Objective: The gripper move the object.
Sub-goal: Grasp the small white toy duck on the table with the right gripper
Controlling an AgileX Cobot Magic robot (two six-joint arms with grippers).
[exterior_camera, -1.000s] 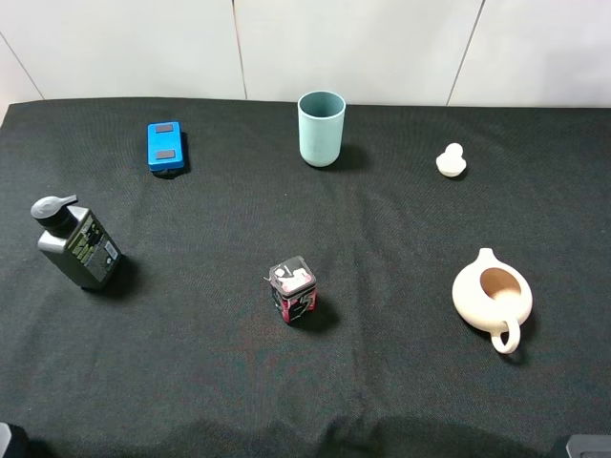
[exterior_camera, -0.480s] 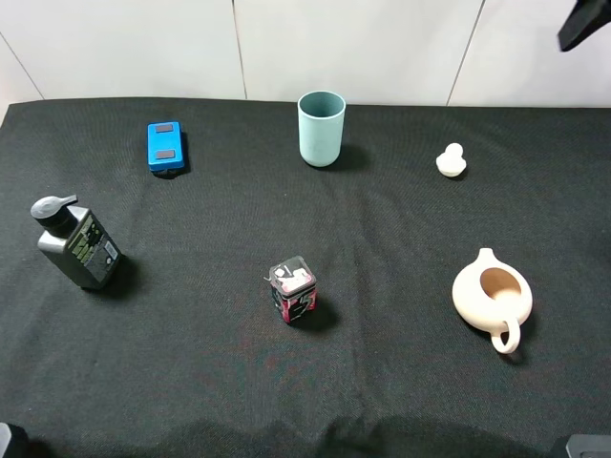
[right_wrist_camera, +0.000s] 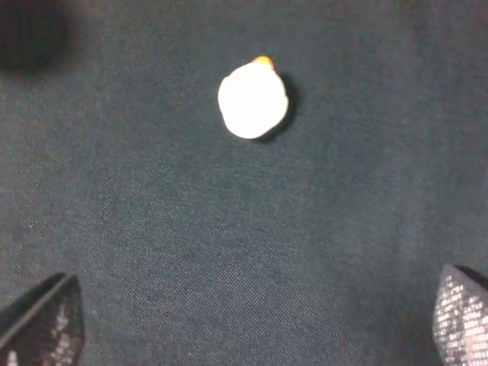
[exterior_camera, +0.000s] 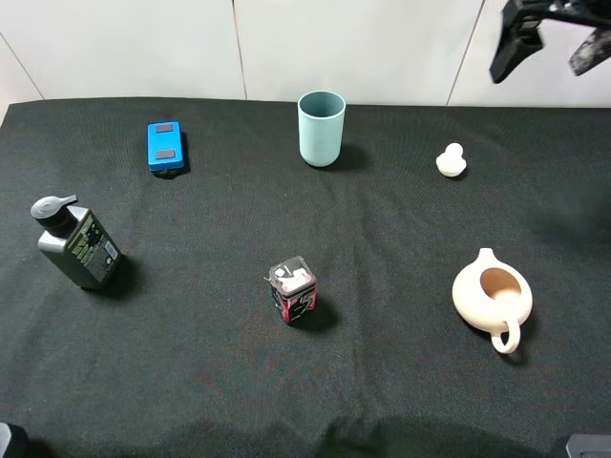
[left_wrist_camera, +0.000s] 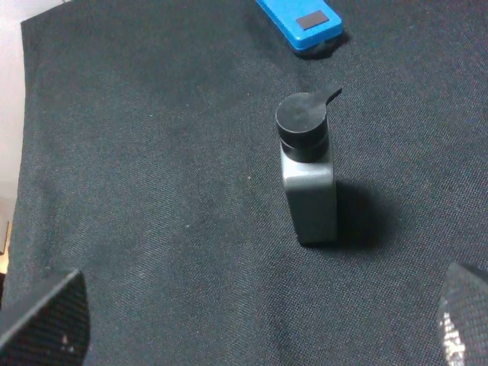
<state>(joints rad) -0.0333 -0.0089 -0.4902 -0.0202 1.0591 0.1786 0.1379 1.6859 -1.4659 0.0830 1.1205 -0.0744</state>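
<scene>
The object, a tiny cream-white figurine (exterior_camera: 451, 160), stands on the black cloth at the back right. It also shows in the right wrist view (right_wrist_camera: 253, 101), seen from above with a small orange tip. My right gripper (exterior_camera: 552, 43) hangs high at the top right, above and to the right of the figurine, open and empty. Its fingertips (right_wrist_camera: 42, 320) show far apart in the right wrist view. My left gripper (left_wrist_camera: 255, 335) is open and empty, well apart from a black pump bottle (left_wrist_camera: 306, 171).
A teal cup (exterior_camera: 321, 127) stands at the back middle and a blue box (exterior_camera: 164, 146) at the back left. The black pump bottle (exterior_camera: 76, 243) is at the left. A small red-and-black tin (exterior_camera: 293, 289) is in the middle. A beige pitcher (exterior_camera: 492, 296) is at the right.
My right gripper has come into the exterior view at the top right and moved left and down, toward the figurine's side. Nothing on the cloth has moved.
</scene>
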